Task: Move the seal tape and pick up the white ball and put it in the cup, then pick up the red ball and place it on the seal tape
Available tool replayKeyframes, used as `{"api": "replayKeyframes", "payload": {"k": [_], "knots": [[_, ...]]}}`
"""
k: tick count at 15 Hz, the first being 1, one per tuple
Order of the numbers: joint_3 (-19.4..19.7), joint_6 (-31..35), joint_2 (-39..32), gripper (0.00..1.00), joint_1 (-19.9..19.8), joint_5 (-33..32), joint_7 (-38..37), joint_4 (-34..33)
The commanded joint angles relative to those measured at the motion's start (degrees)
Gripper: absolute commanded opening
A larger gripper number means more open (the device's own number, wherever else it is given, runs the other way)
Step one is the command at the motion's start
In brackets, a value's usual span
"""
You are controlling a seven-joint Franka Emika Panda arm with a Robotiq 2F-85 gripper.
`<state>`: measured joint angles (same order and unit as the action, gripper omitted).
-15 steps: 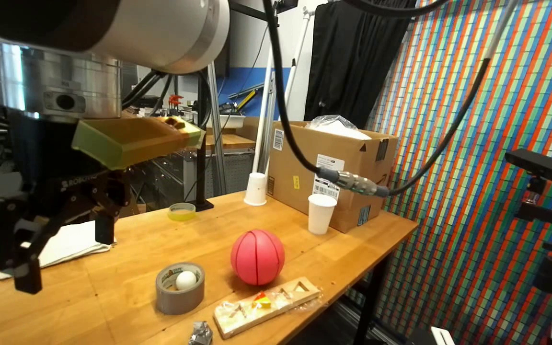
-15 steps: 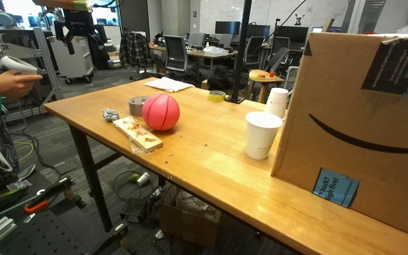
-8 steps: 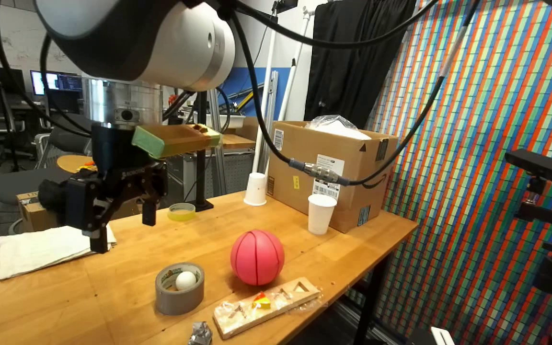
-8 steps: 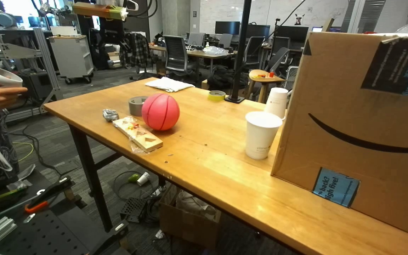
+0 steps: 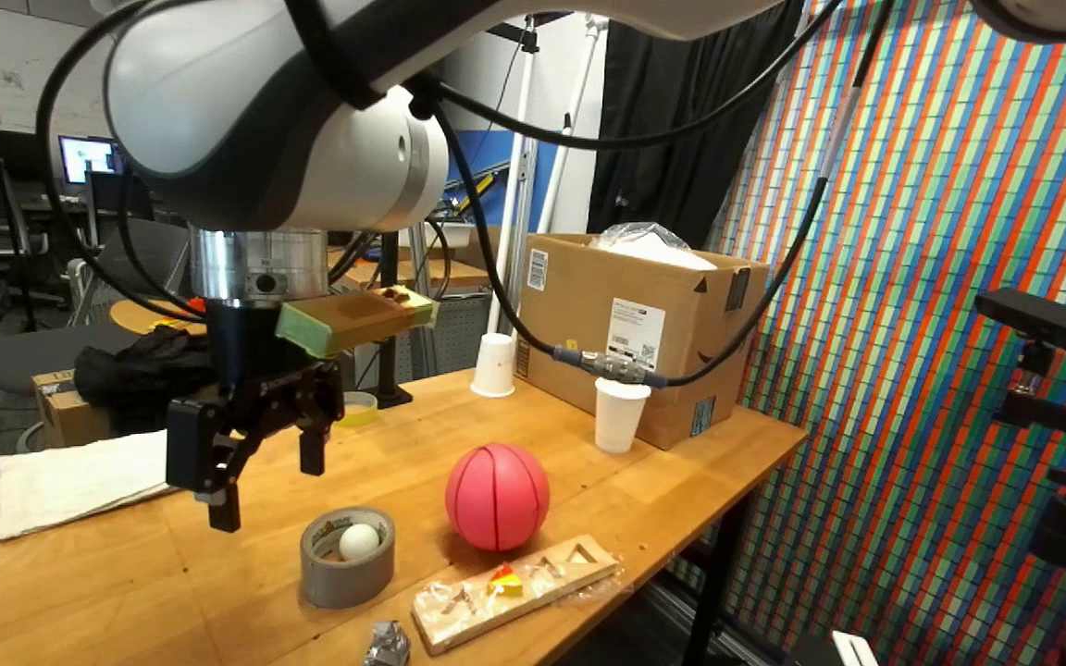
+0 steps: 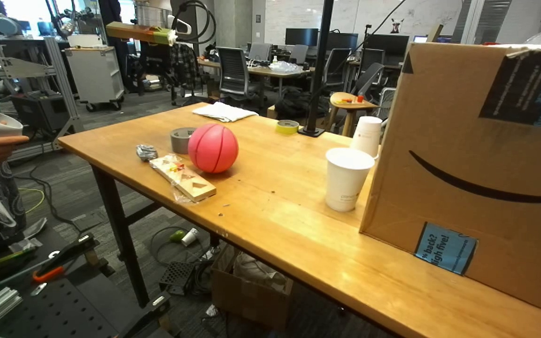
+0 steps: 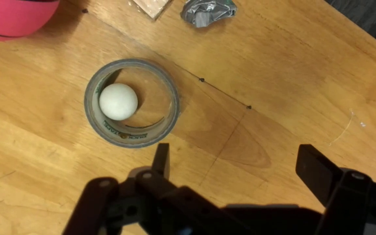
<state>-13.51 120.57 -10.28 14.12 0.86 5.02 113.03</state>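
The seal tape (image 5: pixel 348 578), a thick grey ring, lies flat on the wooden table. It also shows in the wrist view (image 7: pixel 132 143). The white ball (image 5: pixel 359 542) sits inside its hole, against the inner wall in the wrist view (image 7: pixel 118 101). The red ball (image 5: pixel 498 497) rests on the table beside the tape; it partly hides the tape in an exterior view (image 6: pixel 213 148). The white cup (image 5: pixel 621 421) stands upright by the cardboard box. My gripper (image 5: pixel 269 481) is open and empty, above the table, beside the tape. In the wrist view the gripper (image 7: pixel 235 158) has one fingertip near the tape's rim.
A wooden puzzle strip (image 5: pixel 514 597) in plastic and a foil lump (image 5: pixel 388 643) lie near the table edge. A cardboard box (image 5: pixel 570 305), an upside-down white cup (image 5: pixel 494 365), a black pole (image 5: pixel 389 347), a yellow tape roll (image 6: pixel 287 127) and a white cloth (image 5: pixel 80 486) stand or lie around.
My open gripper has moved right in both exterior views and is now lower than half a second ago. The tape, balls and cup have not moved. A person's hand with a white controller has lowered.
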Motion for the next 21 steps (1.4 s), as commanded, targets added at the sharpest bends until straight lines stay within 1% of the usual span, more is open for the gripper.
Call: {"api": "replayKeyframes", "payload": {"k": [1,7,13,17,18,19,20,21], "knots": [[0.88,0.23,-1.87,1.00,-0.84,-0.63,0.68,-1.11],[1.44,1.34,-4.58,1.00,-1.48,-0.31,0.21,0.31],[1.58,5.83,-4.15,1.00,-0.83,-2.14,-1.24,4.36],[1.52,8.44,-4.31,0.99,-0.97,-1.82,-1.08,5.68],[1.51,8.87,-4.45,0.93,-0.96,-1.79,-1.08,5.94],[1.48,9.23,-4.57,0.74,-0.95,-1.73,-1.11,6.14],[1.44,9.30,-4.69,0.69,-0.94,-1.64,-1.06,6.34],[1.42,9.44,-4.74,0.61,-0.96,-1.61,-1.01,6.54]]}}
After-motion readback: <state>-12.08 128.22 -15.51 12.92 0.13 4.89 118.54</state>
